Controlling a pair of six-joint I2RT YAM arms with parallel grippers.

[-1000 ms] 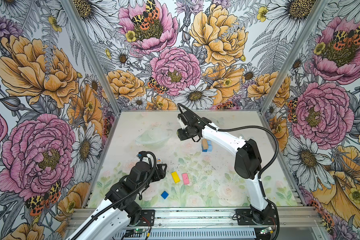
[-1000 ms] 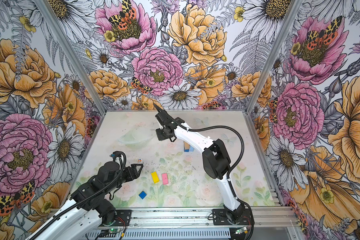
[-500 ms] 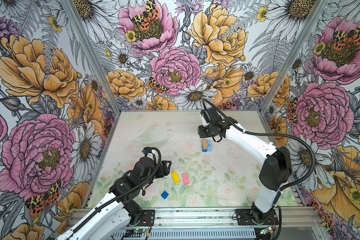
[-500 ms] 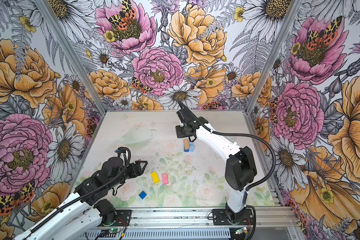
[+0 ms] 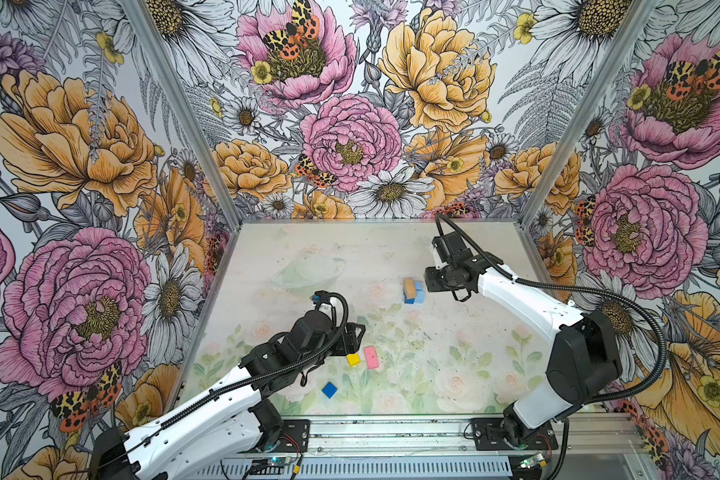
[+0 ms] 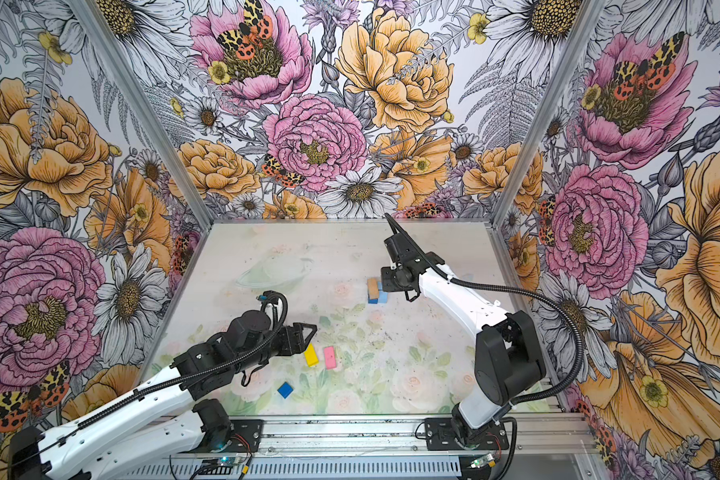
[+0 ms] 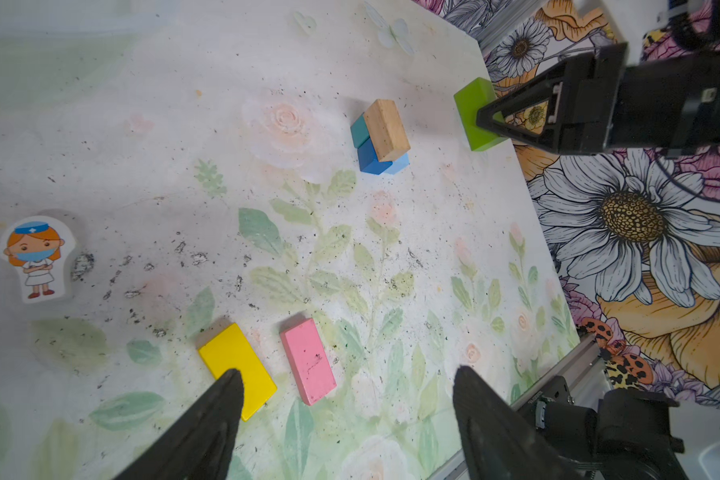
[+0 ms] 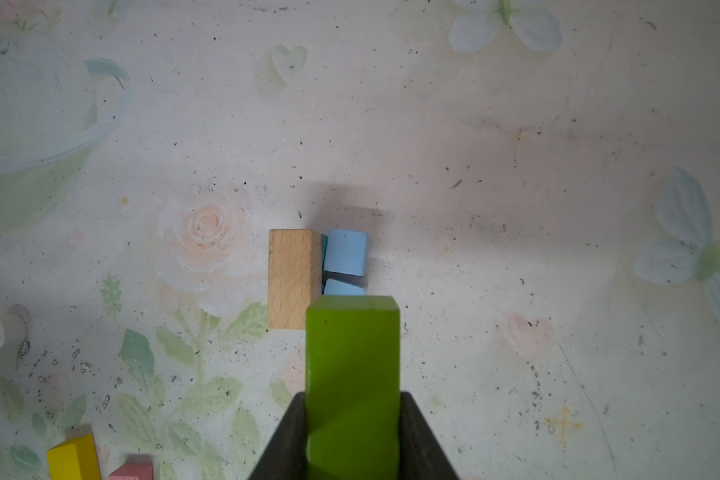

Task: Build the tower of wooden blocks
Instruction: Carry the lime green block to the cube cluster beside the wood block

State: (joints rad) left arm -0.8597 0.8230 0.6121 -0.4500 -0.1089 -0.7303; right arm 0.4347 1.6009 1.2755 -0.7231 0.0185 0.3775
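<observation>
**Green brick reaches the half-built tower**

The right claw (image 8: pixel 352 401), pinching the green brick (image 8: pixel 352 345) by one end, has swung across the far side of the table (image 5: pixel 433 365) in the past second. It now hangs just beside the wood block tower (image 5: pixel 411 291). There a tan brick (image 8: pixel 289 278) lies over a teal cube (image 7: pixel 357 129) and a dark blue cube (image 7: pixel 368 160), with light blue cubes (image 8: pixel 345 251) alongside. The green brick's place is probably over the light blue pair. The left claw (image 7: pixel 348 372), spread wide and empty, has pushed forward above the yellow brick (image 7: pixel 238 368) and pink brick (image 7: pixel 308 359), which lie flat near a loose blue cube (image 5: pixel 329 390). The table's pale floral print is speckled with dark grit, and flower-and-moth wallpaper (image 5: pixel 350 124) lines the enclosure.
</observation>
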